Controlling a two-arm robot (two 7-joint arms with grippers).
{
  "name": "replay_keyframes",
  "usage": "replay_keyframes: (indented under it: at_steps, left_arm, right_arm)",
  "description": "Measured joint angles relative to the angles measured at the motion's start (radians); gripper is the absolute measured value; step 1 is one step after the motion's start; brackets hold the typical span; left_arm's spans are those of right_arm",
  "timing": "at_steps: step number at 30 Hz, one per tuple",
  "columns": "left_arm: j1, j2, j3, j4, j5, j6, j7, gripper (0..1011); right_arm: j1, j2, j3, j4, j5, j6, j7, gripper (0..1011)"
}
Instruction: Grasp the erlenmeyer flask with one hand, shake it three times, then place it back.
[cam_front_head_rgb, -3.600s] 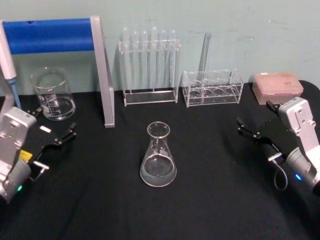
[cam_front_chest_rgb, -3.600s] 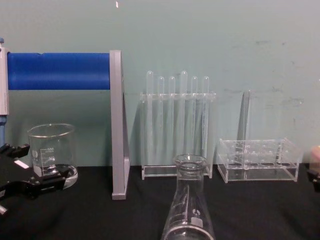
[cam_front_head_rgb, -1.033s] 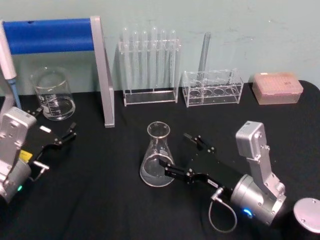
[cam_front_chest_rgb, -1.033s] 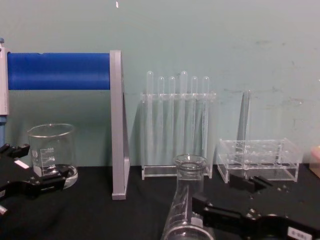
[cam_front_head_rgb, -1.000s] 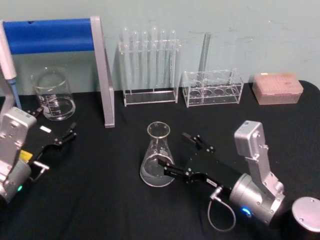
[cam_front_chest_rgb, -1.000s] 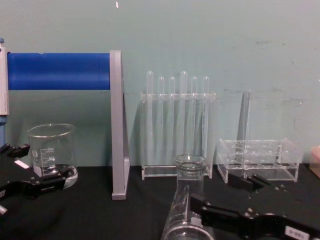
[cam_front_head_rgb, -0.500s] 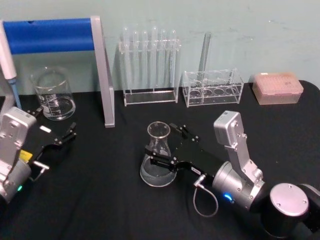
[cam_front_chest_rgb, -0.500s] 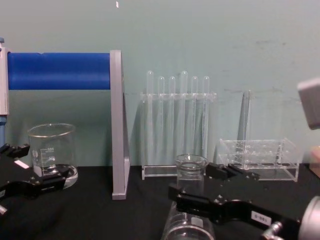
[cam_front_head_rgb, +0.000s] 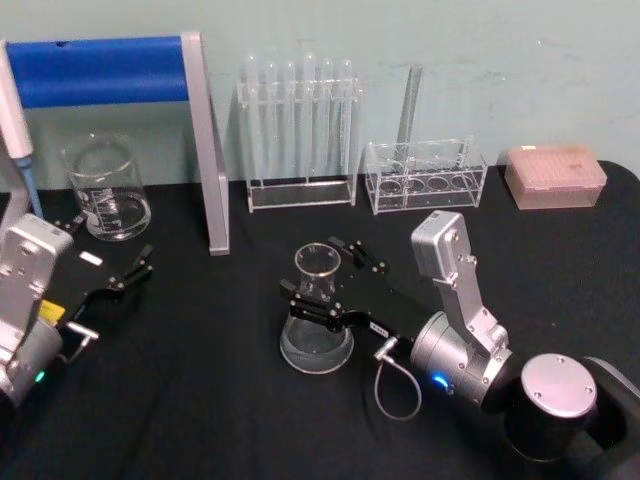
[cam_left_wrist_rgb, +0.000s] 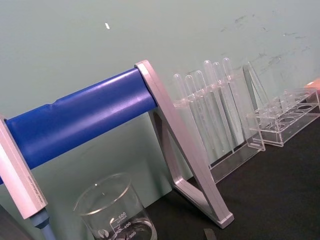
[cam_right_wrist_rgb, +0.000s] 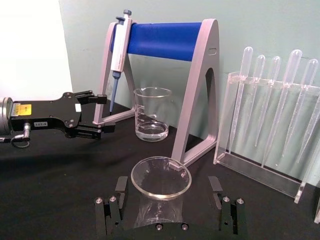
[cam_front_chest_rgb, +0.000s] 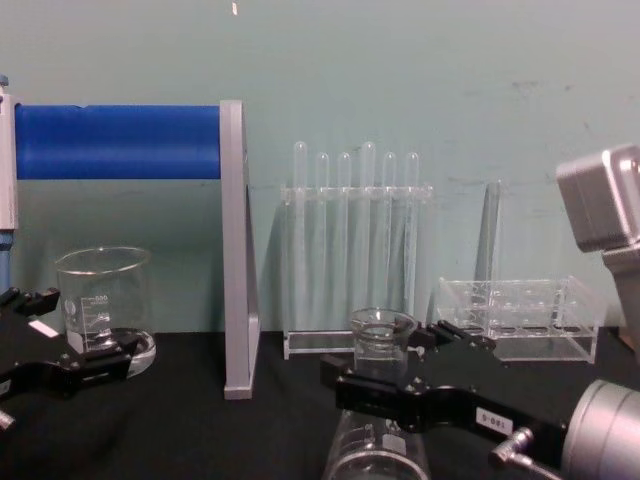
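Your right hand is released, its fingers straddling the neck of the flask, which stands upright mid-desk. Centre the neck first, since the wrist view shows a gap on each side. Then clench gently, just below the flared rim, so the glass can't slip. Your left hand sits idle, unclenched, near the beaker.

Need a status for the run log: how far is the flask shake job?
Done: the approach. The right end effector sits at the erlenmeyer flask, one finger on each side of its neck. In hand: the grasp; the fingers are open and the flask rests on the black table. Left: close, lift, three shakes, set it back. The left end effector is parked open near the beaker.
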Motion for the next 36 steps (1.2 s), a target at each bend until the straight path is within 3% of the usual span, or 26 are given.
replay_keyframes:
  at_steps: [16,25,33,36]
  left_arm:
    - [0.0,0.0,0.0,0.0,0.0,0.0,0.0,1001]
    - [0.0,0.0,0.0,0.0,0.0,0.0,0.0,1001]
    - [0.0,0.0,0.0,0.0,0.0,0.0,0.0,1001]
    - [0.0,0.0,0.0,0.0,0.0,0.0,0.0,1001]
  right_arm:
    - [0.001,-0.004,0.003,0.002,-0.005,-0.001,0.003,978]
    - [0.0,-0.003,0.002,0.002,-0.003,-0.001,0.003,765]
    - [0.0,-0.002,0.002,0.001,-0.002,0.0,0.002,488]
    - [0.0,-0.002,0.002,0.001,-0.002,0.0,0.002,457]
